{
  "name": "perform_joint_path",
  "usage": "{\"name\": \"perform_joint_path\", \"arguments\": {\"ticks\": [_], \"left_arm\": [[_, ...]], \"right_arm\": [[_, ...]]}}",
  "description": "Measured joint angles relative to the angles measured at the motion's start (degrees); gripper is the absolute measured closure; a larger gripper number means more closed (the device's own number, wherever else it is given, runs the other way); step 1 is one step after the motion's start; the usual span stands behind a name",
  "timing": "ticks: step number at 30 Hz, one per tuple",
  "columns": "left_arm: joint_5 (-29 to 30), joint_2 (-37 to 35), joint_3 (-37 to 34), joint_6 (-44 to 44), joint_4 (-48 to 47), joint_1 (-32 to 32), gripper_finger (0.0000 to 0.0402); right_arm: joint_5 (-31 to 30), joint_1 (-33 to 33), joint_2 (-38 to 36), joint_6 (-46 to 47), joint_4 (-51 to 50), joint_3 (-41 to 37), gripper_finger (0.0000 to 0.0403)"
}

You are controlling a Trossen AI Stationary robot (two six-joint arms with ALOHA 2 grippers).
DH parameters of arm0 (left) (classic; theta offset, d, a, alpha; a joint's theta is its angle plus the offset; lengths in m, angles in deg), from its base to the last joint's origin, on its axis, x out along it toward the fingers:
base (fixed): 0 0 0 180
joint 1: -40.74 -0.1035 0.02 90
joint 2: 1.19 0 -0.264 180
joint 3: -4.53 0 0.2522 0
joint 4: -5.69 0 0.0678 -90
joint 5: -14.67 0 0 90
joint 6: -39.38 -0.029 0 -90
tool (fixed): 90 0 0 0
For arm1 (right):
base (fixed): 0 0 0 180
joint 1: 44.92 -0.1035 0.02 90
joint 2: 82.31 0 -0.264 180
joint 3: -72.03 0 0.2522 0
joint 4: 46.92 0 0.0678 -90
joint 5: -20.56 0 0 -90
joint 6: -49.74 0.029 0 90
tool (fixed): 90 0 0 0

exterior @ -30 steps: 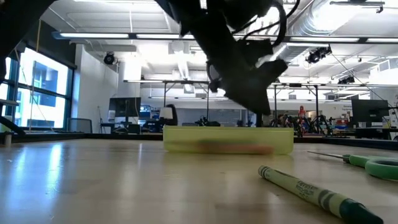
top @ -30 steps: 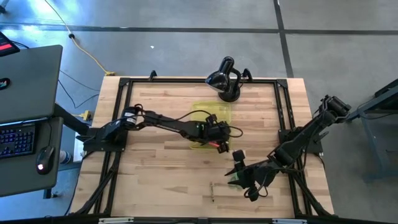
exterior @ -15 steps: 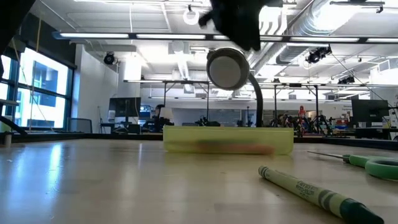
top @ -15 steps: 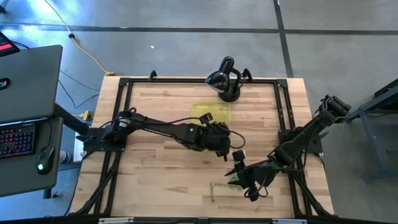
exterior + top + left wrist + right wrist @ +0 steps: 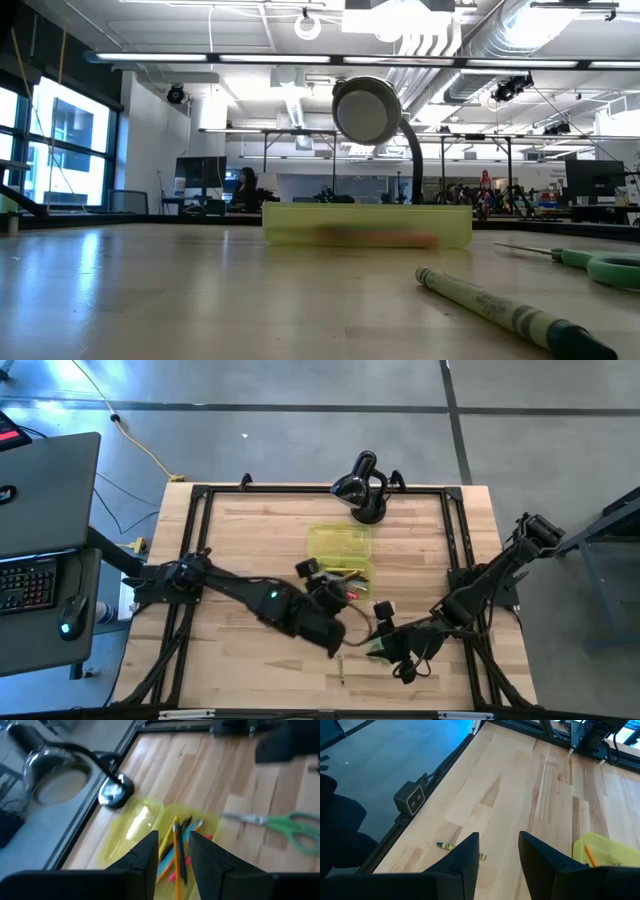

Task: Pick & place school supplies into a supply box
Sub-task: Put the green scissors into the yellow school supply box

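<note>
One supply box (image 5: 340, 552) lies open on the table (image 5: 250, 540), just ahead of the left gripper (image 5: 172, 851), whose jaws stand apart with nothing between them. In the box I count roughly five pencils and pens (image 5: 177, 847) — orange, yellow, blue, red, black — though the blur makes the tally unsure. One pair of green-handled scissors (image 5: 282, 823) lies on the wood off to one side of those jaws. One green crayon (image 5: 460, 850) lies ahead of the right gripper (image 5: 497, 851) — jaws parted, empty.
</note>
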Motion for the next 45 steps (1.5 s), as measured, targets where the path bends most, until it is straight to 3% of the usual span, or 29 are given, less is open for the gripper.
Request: {"name": "perform_joint_path", "arguments": {"ticks": [7,13,18,21,26,30,37,45], "left_arm": [[7.5,-0.7,0.0,17.7,-13.9,6.4,0.0264],[13.6,-1.2,-1.2,21.4,-13.9,10.8,0.0263],[13.7,-1.0,-1.4,23.1,-13.8,11.9,0.0263],[13.3,-0.6,-1.4,24.0,-13.8,11.7,0.0263],[13.6,-0.7,-1.4,24.0,-13.8,11.6,0.0263],[13.6,-0.7,-1.4,24.0,-13.8,11.7,0.0263],[13.4,-0.7,-1.4,23.4,-13.8,11.7,0.0263],[12.5,-0.7,-1.4,23.4,-13.8,11.7,0.0263]], "right_arm": [[-2.6,0.9,0.1,1.2,9.1,0.0,0.0285],[3.6,1.0,0.1,3.6,0.3,0.0,0.0285],[7.2,1.1,0.1,14.3,-12.0,0.0,0.0285],[6.7,0.5,0.1,24.6,-19.4,0.0,0.0285],[0.8,-1.3,3.3,45.1,-28.5,0.0,0.0285],[4.0,-2.3,8.3,53.6,-31.0,0.0,0.0285],[5.4,-1.7,18.0,57.5,-29.2,0.0,0.0285],[7.5,-0.8,19.8,57.5,-26.1,0.0,0.0285]]}}
